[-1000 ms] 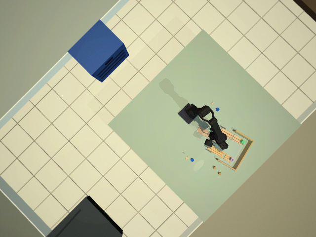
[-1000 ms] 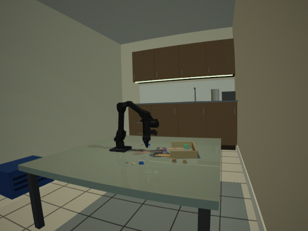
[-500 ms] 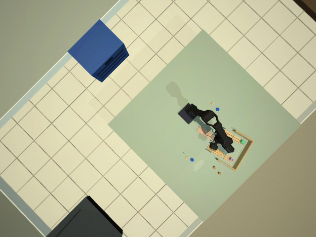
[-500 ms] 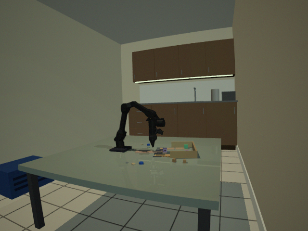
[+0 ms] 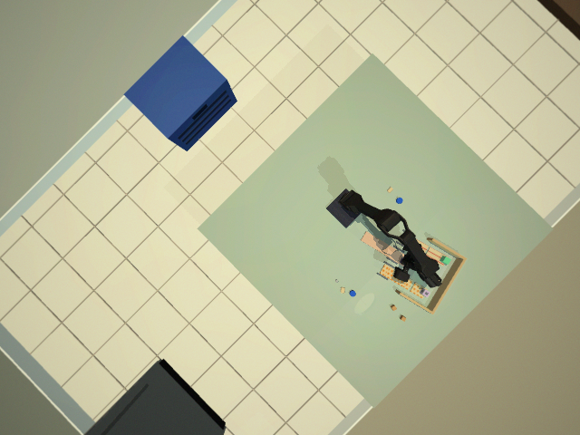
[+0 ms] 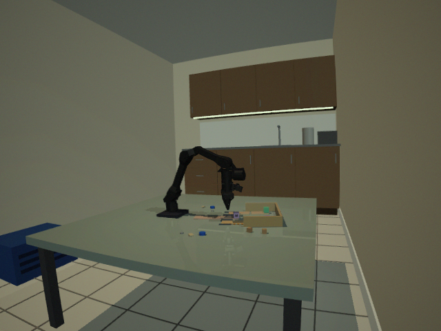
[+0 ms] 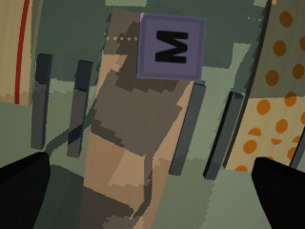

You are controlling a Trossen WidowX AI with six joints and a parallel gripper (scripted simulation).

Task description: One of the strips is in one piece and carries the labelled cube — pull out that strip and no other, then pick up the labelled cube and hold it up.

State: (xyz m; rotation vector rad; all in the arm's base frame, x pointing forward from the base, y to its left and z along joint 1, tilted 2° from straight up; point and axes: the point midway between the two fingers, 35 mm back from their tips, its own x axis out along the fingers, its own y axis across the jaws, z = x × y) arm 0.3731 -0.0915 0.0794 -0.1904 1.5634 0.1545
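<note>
We see the green table [image 6: 142, 242] bearing the black arm [image 6: 185, 167] and an open wooden tray [image 6: 265, 221]. The plain tan strip [image 7: 136, 153] lies flat on it, carrying the purple cube marked M [image 7: 172, 46] at its far end. Our fingers hang spread wide above it, empty.

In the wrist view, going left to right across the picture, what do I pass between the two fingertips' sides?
Red-lined strip → left pair of grey bars → tan strip carrying the purple M cube → right pair of grey bars → orange-dotted strip. The open gripper holds nothing.
</note>
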